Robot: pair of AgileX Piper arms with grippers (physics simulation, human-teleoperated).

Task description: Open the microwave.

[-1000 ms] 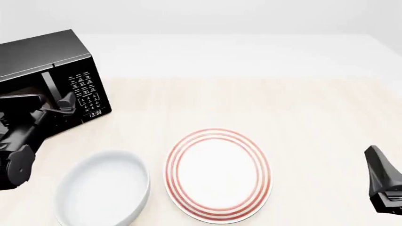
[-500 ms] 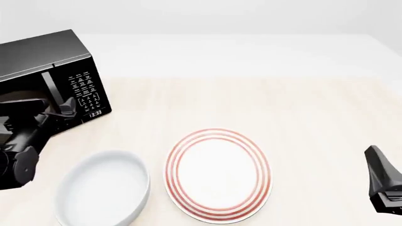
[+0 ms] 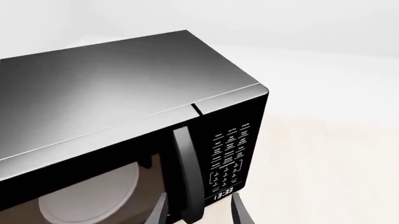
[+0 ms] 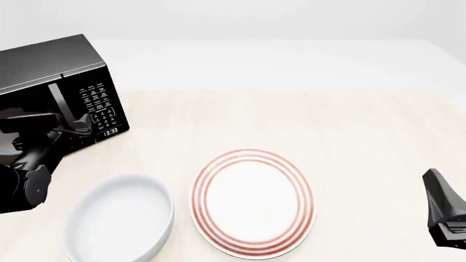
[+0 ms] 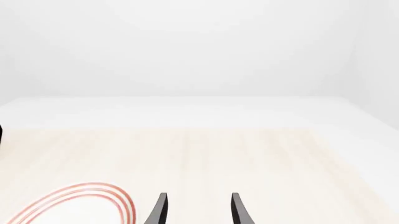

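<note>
One step is in hand: the left hand (image 3: 194, 212), fingers spread, straddles the microwave (image 4: 54, 82) handle (image 3: 186, 177) at ten o'clock; next, clench and pull. The right hand (image 5: 196, 210) is released.

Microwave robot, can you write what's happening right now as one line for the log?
step: reaching for handle | left gripper: open, straddling handle | microwave: door shut | right gripper: open, idle | white bowl, striped plate: untouched

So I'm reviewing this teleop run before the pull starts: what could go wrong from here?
The left gripper straddles only the low end of the handle, open; closing there may slip off. The microwave sits loose on the table, so a pull could drag it. The white bowl lies near the left arm's path back.
</note>
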